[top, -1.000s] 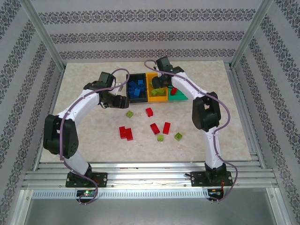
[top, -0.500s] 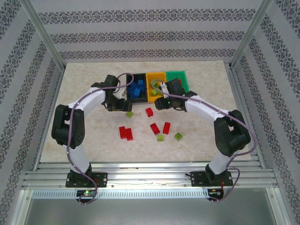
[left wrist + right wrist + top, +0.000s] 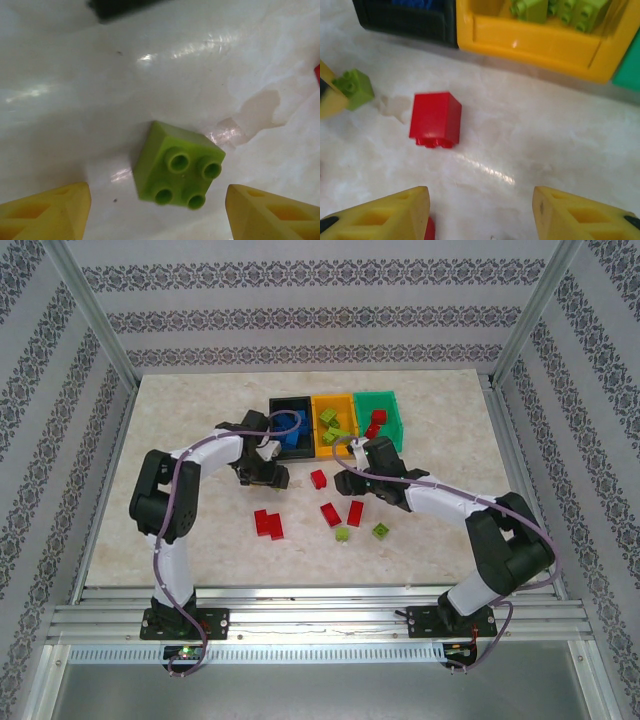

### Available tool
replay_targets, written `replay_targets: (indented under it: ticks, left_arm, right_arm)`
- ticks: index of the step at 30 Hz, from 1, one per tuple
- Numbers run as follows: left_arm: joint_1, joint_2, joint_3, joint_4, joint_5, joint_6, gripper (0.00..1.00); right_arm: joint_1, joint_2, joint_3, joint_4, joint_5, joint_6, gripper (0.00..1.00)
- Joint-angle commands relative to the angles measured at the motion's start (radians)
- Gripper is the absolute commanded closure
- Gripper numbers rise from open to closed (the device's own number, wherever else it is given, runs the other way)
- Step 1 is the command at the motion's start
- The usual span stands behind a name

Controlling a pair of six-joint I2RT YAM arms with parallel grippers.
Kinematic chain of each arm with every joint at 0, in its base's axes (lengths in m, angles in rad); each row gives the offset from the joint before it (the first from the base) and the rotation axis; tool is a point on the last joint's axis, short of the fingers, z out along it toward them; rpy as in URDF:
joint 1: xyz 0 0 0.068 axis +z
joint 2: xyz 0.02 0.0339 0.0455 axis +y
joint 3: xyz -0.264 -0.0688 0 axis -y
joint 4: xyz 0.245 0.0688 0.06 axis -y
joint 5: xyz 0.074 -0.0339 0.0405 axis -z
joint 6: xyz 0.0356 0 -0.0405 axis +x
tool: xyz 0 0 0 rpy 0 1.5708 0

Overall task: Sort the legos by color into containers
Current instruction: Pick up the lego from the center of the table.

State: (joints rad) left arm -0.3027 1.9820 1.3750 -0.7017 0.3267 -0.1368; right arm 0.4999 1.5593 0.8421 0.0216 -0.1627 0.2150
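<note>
Lego (image 3: 177, 167) (lime) btwn open L pincer (image 3: 156, 207) tips; R pincer (image 3: 481, 200) open.

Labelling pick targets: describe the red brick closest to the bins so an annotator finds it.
Three bins stand across the far side of the table. In front of the near-left corner of the orange-yellow bin lies one red brick. It is tipped on its side; the other loose red bricks lie farther from the bins.

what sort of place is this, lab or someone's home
Probably a robot lab test cell: an aluminium frame and patterned backdrop panels enclose a marble-look table with left arm and right arm bolted on.
</note>
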Motion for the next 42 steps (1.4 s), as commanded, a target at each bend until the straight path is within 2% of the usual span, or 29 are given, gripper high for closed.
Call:
replay_targets:
  ticks: [1, 6, 9, 12, 18, 24, 42]
  left_arm:
    - [-0.014, 0.013, 0.008, 0.028, -0.045, 0.027, 0.29]
    - [-0.039, 0.016, -0.003, 0.044, -0.062, 0.039, 0.32]
    - [-0.055, 0.045, 0.009, 0.030, -0.069, 0.046, 0.37]
    - [-0.076, 0.069, 0.024, 0.010, -0.088, 0.059, 0.48]
    - [-0.097, 0.049, 0.019, 0.014, -0.106, 0.074, 0.63]
    - [-0.097, -0.003, -0.012, 0.052, -0.094, 0.083, 0.73]
    - [-0.098, -0.128, -0.031, 0.083, -0.108, 0.088, 0.74]
  right_arm:
    - [0.000, -0.019, -0.025, 0.067, -0.026, 0.026, 0.43]
    - [0.004, 0.002, -0.019, 0.081, -0.056, 0.041, 0.43]
    - [0.005, 0.004, -0.020, 0.084, -0.063, 0.044, 0.43]
    - [0.006, 0.005, -0.022, 0.090, -0.065, 0.047, 0.43]
    - [0.006, 0.012, -0.019, 0.094, -0.069, 0.050, 0.43]
    - [0.006, 0.016, -0.020, 0.095, -0.068, 0.050, 0.43]
    - [0.004, 0.018, -0.023, 0.107, -0.073, 0.060, 0.43]
